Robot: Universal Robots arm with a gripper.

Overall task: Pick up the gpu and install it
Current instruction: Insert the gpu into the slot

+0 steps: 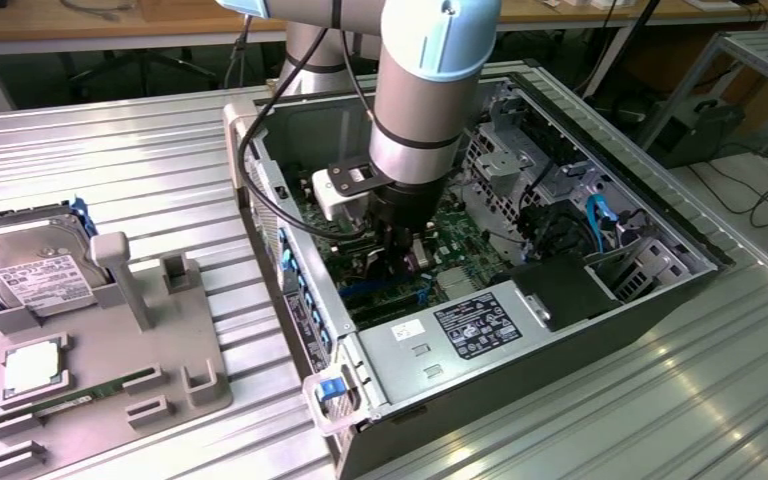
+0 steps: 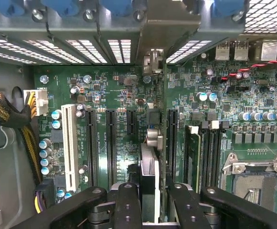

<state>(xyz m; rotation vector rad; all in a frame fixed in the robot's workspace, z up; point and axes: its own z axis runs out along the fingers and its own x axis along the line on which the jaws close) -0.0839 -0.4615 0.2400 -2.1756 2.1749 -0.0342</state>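
One claw grips one gpu above motherboard.

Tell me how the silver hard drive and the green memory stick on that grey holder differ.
The hard drive is a broad silver box with a white label, while the memory stick is a slim green strip. The hard drive is far bulkier than the memory stick. The hard drive leans propped up at one end of the grey holder, and the memory stick lies low in a slot nearer the other end. Both sit outside the computer case.
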